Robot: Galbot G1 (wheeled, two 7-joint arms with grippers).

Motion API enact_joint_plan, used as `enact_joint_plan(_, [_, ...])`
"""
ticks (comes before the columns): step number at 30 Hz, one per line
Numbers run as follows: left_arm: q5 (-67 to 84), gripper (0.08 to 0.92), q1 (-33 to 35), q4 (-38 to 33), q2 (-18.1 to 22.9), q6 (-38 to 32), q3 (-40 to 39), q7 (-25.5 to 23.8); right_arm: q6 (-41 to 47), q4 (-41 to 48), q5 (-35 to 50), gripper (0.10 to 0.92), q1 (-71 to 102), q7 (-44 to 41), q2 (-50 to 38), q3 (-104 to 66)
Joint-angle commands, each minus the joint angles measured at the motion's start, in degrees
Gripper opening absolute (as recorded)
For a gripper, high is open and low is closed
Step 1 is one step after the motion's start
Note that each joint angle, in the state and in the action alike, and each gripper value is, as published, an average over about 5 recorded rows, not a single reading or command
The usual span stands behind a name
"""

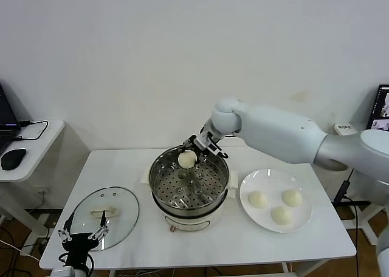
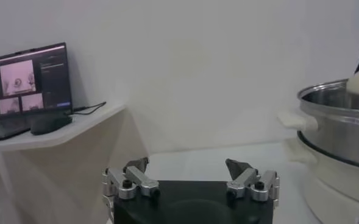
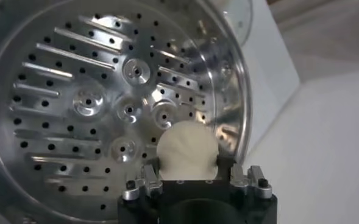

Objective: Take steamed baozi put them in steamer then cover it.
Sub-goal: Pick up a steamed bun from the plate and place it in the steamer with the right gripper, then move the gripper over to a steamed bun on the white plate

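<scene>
The monitor (image 1: 382, 109) at far right is cut by the edge, and the laptop (image 1: 6, 116) at far left too. The right gripper (image 1: 197, 148) hides the held baozi's (image 1: 187, 159) far side.

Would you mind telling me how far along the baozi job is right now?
Nothing is in the steamer yet: its perforated tray is bare. In hand: the right tool holds the first baozi over the tray's far side. Left: three baozi on the plate, then the glass lid, lying on the table by the open, idle left tool.
</scene>
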State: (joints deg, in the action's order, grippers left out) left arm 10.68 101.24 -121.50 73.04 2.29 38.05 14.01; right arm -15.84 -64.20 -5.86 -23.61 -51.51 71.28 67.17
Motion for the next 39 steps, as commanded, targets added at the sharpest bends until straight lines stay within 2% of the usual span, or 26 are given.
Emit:
enact_joint_plan(1, [0.08, 0.823, 0.03, -0.08, 0.01, 0.01, 0.07, -0.01, -7.7, 4.87, -7.15, 0.594, 0.43, 0.54, 3.61, 1.81])
enact_joint_plan(6, [0.11, 0.823, 0.07, -0.21, 0.05, 0.01, 0.13, -0.02, -8.66, 5.13, -7.94, 0.614, 0.7, 0.49, 3.76, 1.8])
enact_joint_plan(12, [0.12, 0.823, -0.06, -0.23, 0.12, 0.0, 0.04, -0.01, -8.69, 4.52, -7.15, 0.72, 0.52, 0.66, 3.21, 1.25])
enact_joint_plan(16, [0.14, 0.823, -0.11, -0.41, 0.15, 0.03, 0.07, -0.03, -3.83, 0.35, 1.51, 0.805, -2.37, -1.59, 0.83, 0.06])
enact_joint_plan(20, [0.41, 0.823, -0.1, -0.78, -0.1, 0.16, 0.38, -0.13, 9.66, -7.58, 12.1, 0.822, -6.8, -7.03, -5.59, -0.96])
enact_joint_plan(26, [0.8, 0.823, -0.07, -1.37, -0.79, 0.34, 0.49, -0.39, 29.75, -17.67, 18.35, 0.823, -9.96, -8.81, -18.77, -2.68])
enact_joint_plan(28, [0.97, 0.823, -0.24, -1.57, -1.12, 0.43, 0.49, -0.46, 34.0, -21.66, 20.2, 0.823, -9.85, -8.29, -23.97, -3.05])
enact_joint_plan(34, [1.7, 0.823, -0.98, -1.92, -2.37, 0.86, 0.56, -0.65, 37.6, -30.19, 18.35, 0.823, -7.92, -7.67, -39.48, -2.8])
enact_joint_plan(39, [1.93, 0.823, -1.67, -1.61, -3.4, 0.89, 0.26, -0.73, 36.52, -31.42, 14.26, 0.823, -2.86, -7.21, -45.72, -2.87])
